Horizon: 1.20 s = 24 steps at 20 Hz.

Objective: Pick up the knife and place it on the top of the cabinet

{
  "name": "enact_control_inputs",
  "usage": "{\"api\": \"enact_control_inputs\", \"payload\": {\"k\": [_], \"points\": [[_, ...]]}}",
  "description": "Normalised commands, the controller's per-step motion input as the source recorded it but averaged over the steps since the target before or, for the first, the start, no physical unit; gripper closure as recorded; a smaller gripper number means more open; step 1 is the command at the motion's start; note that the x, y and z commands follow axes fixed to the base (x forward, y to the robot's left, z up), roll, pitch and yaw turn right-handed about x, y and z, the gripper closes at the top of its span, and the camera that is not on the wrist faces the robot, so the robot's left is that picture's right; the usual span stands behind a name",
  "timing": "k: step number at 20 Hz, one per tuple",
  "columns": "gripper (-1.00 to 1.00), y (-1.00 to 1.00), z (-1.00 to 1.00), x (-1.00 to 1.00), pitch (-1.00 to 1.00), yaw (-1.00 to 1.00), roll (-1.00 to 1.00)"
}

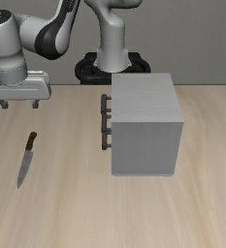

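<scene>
The arm [47, 34] rises from its dark base [97, 70] at the far side of the bench [66, 213]. It runs out past the picture's top edge, comes back in, and bends down toward the exterior view's left. Its wrist points straight down, and the claw [18, 107] hangs from it with its two fingers spread wide apart, touching neither the knife nor anything else.

The knife [25, 161] lies flat on the bench, lower in the picture than the claw and close to being in line with it. Its black handle is the end nearer the claw, and the blade points away. The grey cabinet [144, 131] stands well off to the claw's side, toward the exterior view's right, with its drawer handles [107, 121] facing the claw's side.

The top edge cuts off the arm's upper links, and the left edge clips the claw's wrist housing. How high the fingertips hang above the bench cannot be told.
</scene>
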Motion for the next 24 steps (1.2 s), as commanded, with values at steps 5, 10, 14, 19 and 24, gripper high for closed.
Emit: {"api": "enact_control_inputs", "payload": {"k": [5,10,14,19,24], "points": [[-1.00,0.00,-1.00,0.00,0.00,0.00,0.00],[-1.00,0.00,-1.00,0.00,0.00,0.00,0.00],[-1.00,0.00,-1.00,0.00,0.00,0.00,0.00],[1.00,0.00,0.00,0.00,0.00,0.00,0.00],[1.00,0.00,0.20,0.00,0.00,0.00,0.00]]}}
